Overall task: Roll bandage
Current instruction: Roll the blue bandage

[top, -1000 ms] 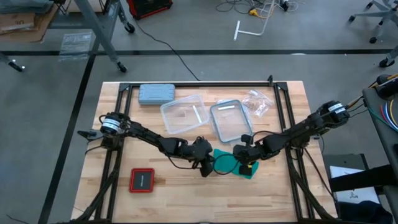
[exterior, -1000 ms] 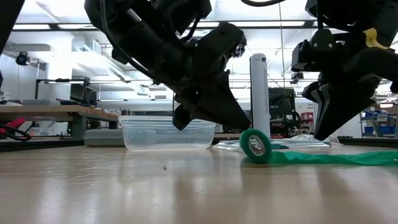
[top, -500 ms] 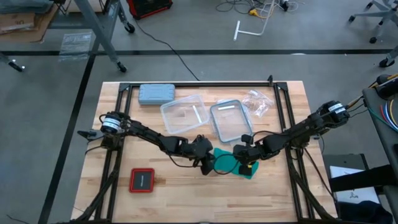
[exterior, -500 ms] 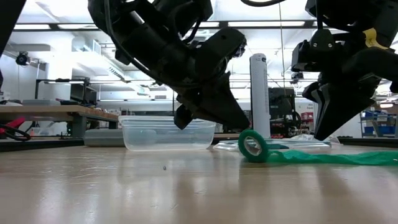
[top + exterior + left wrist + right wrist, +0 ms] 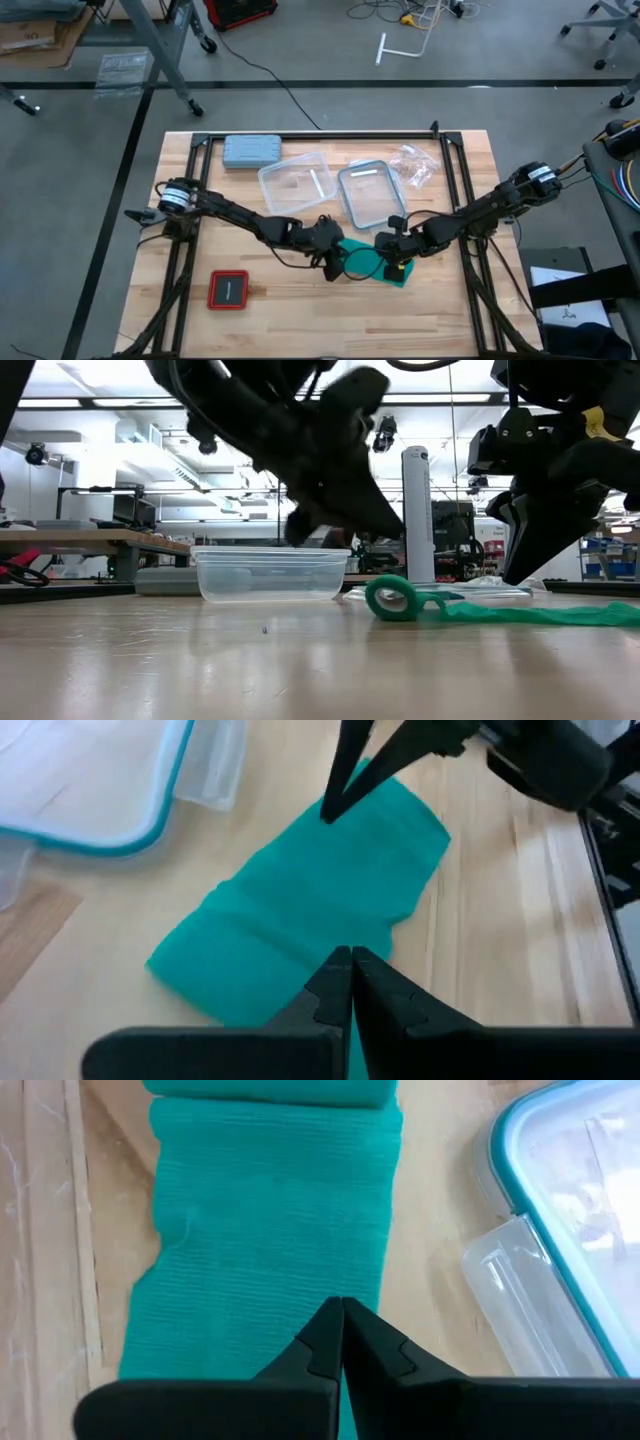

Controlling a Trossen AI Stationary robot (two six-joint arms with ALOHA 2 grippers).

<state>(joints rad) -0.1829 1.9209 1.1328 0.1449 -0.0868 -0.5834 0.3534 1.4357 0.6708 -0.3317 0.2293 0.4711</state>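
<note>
Bandage (image 5: 470,611) on table centre-front, one end rolled into small coil, tail flat toward right arm. Right gripper (image 5: 341,1316) fingers closed, tips hovering above tail, not touching it. Left gripper (image 5: 351,963) closed, empty, above coil, probably pushing roll along.

Grey floor (image 5: 80,150), bright ceiling lights (image 5: 60,403), workbench (image 5: 70,542)

One bandage (image 5: 365,258), two clear containers (image 5: 296,184) (image 5: 371,192), perhaps one grey case (image 5: 251,150).

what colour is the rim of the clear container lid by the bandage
Light blue rim on the clear lid, clearest in the right wrist view, beside the teal bandage.
</note>
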